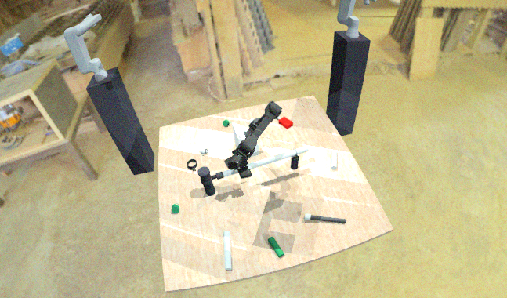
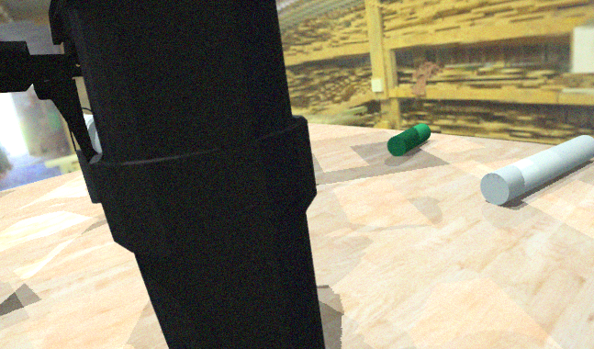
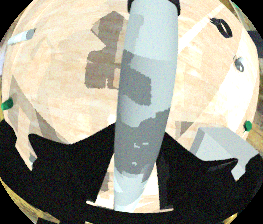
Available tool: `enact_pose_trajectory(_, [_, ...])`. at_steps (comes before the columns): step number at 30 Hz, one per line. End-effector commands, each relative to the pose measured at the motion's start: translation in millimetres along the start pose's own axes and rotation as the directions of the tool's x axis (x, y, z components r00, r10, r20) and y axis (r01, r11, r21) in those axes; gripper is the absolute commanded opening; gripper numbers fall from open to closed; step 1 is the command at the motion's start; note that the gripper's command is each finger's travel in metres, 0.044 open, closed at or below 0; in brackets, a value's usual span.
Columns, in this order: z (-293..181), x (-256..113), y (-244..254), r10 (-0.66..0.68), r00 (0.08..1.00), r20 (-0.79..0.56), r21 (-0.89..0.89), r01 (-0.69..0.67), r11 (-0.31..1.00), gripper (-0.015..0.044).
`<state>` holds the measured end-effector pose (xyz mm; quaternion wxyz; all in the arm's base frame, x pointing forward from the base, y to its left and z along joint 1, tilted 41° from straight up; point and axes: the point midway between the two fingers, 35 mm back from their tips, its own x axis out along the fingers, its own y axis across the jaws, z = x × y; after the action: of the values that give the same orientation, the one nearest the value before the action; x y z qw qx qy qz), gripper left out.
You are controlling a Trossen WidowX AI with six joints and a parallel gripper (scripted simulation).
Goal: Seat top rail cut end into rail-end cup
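The pale rail (image 1: 272, 158) (image 3: 149, 45) spans from the loop cap on the small black post (image 1: 295, 161) to the big black post (image 1: 208, 186) (image 2: 184, 78). Its near end meets the black rail-end cup (image 1: 219, 176) (image 3: 177, 7); the cup's rim shows around the rail in the wrist view, but depth inside is hidden. The brace band (image 2: 203, 188) circles the big post, high up near the post cap (image 1: 204, 171). My gripper (image 1: 238, 170) (image 3: 137, 128) is shut on the rail, a short way from the cup, with one finger on each side.
Around lie a black ring band (image 1: 191, 164) (image 3: 223, 28), a small silver part (image 1: 204, 151) (image 3: 239, 64), a red block (image 1: 286, 122), a green cylinder (image 1: 276, 247) (image 2: 409, 140), a pale bar (image 1: 227, 251) (image 2: 543, 167) and a dark rod (image 1: 327, 219).
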<state>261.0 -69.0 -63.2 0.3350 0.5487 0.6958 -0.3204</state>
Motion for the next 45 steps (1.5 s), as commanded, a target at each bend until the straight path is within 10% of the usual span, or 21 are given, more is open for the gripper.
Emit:
enact_pose_trajectory(1, [11, -6, 0, 0.003, 1.000, 0.025, 0.005, -0.003, 1.000, 0.0000])
enact_pose_trajectory(19, [6, -1, 0, -0.007, 1.000, 0.003, 0.000, 0.007, 1.000, 0.0000])
enact_pose_trajectory(36, [-10, -22, -2, -0.008, 1.000, 0.002, 0.001, 0.008, 1.000, 0.0440])
enact_pose_trajectory(45, [-29, -45, -5, -0.009, 1.000, 0.002, 0.001, 0.009, 1.000, 0.0440])
